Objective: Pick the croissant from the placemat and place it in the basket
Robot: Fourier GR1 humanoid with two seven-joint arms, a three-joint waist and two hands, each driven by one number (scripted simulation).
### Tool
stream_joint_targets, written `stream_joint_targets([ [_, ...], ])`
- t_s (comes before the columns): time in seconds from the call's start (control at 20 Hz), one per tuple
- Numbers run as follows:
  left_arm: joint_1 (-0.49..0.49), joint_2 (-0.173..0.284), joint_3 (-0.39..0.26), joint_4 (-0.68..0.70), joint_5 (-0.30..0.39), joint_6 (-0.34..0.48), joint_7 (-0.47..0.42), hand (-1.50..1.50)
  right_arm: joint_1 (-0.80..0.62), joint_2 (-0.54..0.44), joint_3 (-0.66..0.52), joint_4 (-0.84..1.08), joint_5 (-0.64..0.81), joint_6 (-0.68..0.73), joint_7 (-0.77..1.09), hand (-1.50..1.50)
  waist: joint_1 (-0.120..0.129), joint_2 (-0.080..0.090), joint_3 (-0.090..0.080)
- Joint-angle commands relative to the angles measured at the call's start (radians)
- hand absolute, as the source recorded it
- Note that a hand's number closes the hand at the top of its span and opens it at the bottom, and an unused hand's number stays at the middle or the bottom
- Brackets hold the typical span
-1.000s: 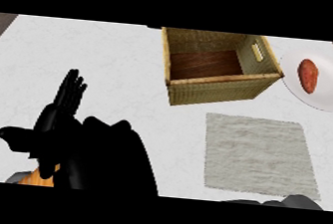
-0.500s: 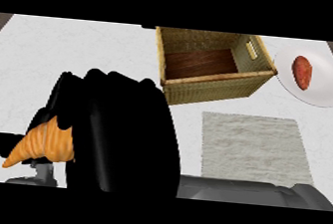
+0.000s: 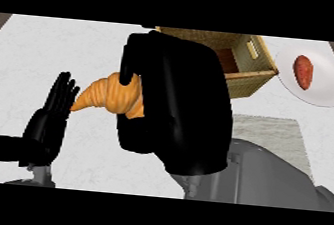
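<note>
- The right hand fills the middle of the head view, its fingers curled down over the croissant, which it holds lifted off the desk.
- Only the pointed left end and part of the croissant's body show; the rest is hidden behind the black palm, so exactly how the thumb sits on it is hard to tell.
- The croissant is off the placemat, a pale cloth peeking out at the right behind the grey forearm, and hangs to the left of the basket.
- The left hand rests at the lower left, fingers straight and pointing up, holding nothing, just beside the croissant's tip but apparently not touching it.
- The basket stands at the top of the view, partly covered by the right hand; its wooden floor looks free.
- A white plate with a reddish food item lies to the basket's right, apart from the task.
- Step in hand, as I judge it: the pick is done and the carry toward the basket is under way.
- The next move calls for swinging the right hand up and rightward until the croissant is over the basket's opening, lowering it past the rim, then letting the fingers uncurl.
</note>
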Motion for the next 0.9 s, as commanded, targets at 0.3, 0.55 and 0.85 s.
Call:
stream_joint_targets([
  [0.3, 0.020, -0.006, -0.014, -0.021, -0.018, 0.001, -0.004, 0.00, 0.164, -0.094, -0.141, 0.102, 0.015, 0.046, -0.171, 1.50, 0.008, 0.005, 0.000],
  [0.55, -0.008, 0.010, -0.005, -0.057, -0.017, 0.001, 0.068, 0.00, 0.183, -0.129, -0.213, 0.092, 0.001, 0.130, -0.246, 1.50, 0.007, 0.004, 0.001],
  [0.85, 0.010, -0.029, -0.001, 0.067, -0.014, -0.012, -0.082, 0.00, 0.207, -0.107, -0.244, 0.246, 0.045, 0.120, -0.373, 1.50, 0.009, 0.006, 0.000],
])
